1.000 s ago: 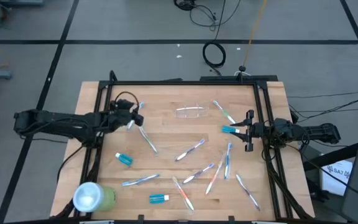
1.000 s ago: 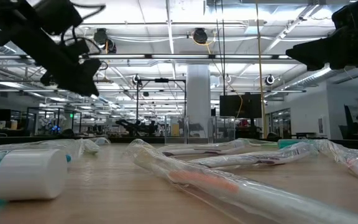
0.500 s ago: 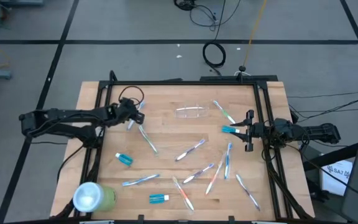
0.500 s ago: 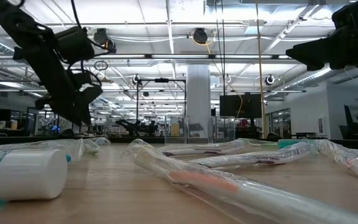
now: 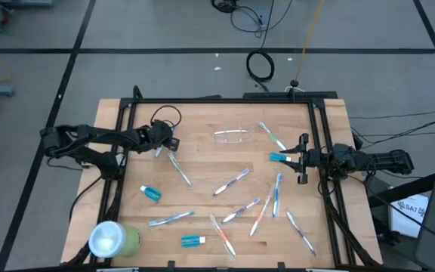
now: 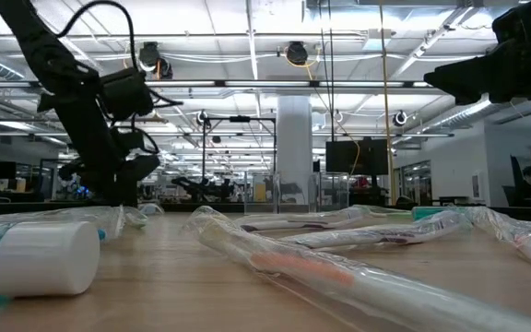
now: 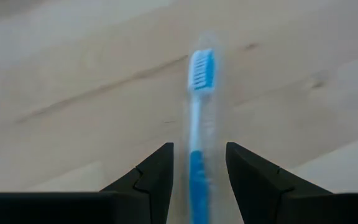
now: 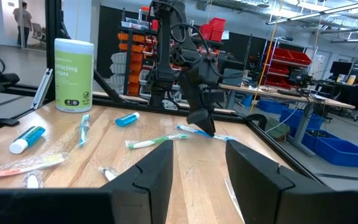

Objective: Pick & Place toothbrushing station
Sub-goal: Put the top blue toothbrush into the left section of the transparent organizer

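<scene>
Clear plastic cup (image 5: 233, 136) lies on its side at the counter's (image 5: 202, 174) far centre, long axis left-right, well right of the left gripper (image 5: 166, 142). That gripper's jaws are narrowly parted astride a blue toothbrush (image 7: 197, 118). Right gripper (image 5: 303, 159) hovers at the right edge, jaws parted, empty.

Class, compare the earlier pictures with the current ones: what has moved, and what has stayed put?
The left gripper has come down over the blue wrapped toothbrush, which now lies between its open fingers, not yet grasped, while the arm folded in toward the table. The right gripper stayed at the right edge; the transparent plastic cup, toothbrushes and tubes are unmoved.
</scene>
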Robot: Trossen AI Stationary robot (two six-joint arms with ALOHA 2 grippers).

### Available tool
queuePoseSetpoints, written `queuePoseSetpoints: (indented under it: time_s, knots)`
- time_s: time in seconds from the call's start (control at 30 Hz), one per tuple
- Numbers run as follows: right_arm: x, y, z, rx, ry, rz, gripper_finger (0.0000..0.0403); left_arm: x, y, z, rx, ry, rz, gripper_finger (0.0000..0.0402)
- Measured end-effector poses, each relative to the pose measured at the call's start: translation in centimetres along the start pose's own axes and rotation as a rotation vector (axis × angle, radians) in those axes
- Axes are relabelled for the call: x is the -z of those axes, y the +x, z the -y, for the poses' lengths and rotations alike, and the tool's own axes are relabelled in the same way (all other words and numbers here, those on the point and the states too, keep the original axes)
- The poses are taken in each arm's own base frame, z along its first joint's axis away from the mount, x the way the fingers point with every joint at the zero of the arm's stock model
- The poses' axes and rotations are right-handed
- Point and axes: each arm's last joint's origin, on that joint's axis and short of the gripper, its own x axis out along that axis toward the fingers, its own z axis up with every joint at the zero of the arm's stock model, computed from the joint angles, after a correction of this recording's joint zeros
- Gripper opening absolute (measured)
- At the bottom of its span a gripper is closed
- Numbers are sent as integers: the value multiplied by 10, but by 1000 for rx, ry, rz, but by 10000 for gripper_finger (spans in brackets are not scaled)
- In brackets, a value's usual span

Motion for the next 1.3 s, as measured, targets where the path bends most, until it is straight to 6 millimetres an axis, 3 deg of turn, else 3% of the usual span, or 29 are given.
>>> queuePoseSetpoints:
  time_s: [0.2, 1.3]
  knots:
    - [0, 0, 0, 0, 0, 0, 141, 0, 9, -4, -34, -16, -20, 152]
    - [0, 0, 0, 0, 0, 0, 141, -3, 10, -2, -12, -47, 19, 152]
